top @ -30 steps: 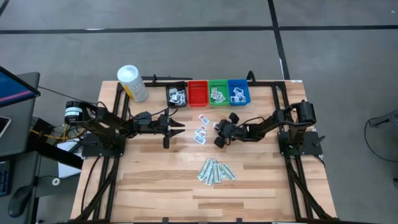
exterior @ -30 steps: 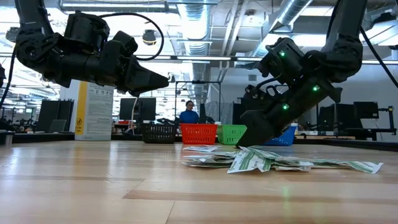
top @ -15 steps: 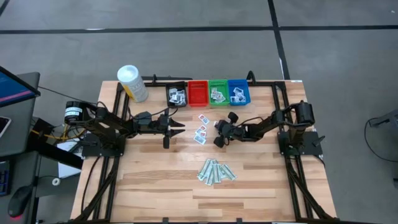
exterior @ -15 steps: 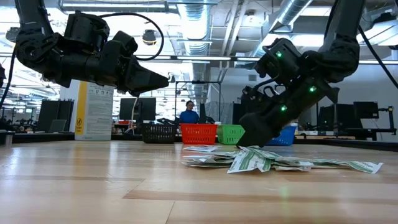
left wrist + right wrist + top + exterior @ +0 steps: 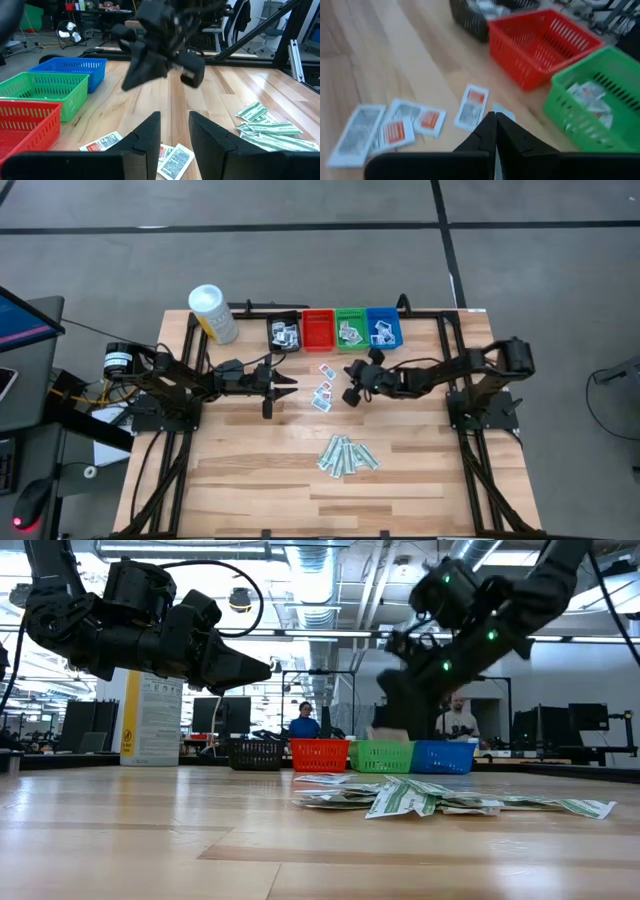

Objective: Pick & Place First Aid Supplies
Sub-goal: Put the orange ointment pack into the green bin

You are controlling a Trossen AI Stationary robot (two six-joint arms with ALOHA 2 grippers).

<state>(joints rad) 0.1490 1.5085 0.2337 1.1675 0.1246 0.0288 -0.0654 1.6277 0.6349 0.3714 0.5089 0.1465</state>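
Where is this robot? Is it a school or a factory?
Probably a robotics lab or workshop: a wooden table with two robot arms, exposed ceiling ducts, and desks with monitors behind.

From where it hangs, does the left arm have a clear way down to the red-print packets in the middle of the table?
Probably yes. The left gripper hangs open above bare wood, just left of the red-print packets, with nothing between them. The right gripper is shut on the far side of them and raised, so it should not block.
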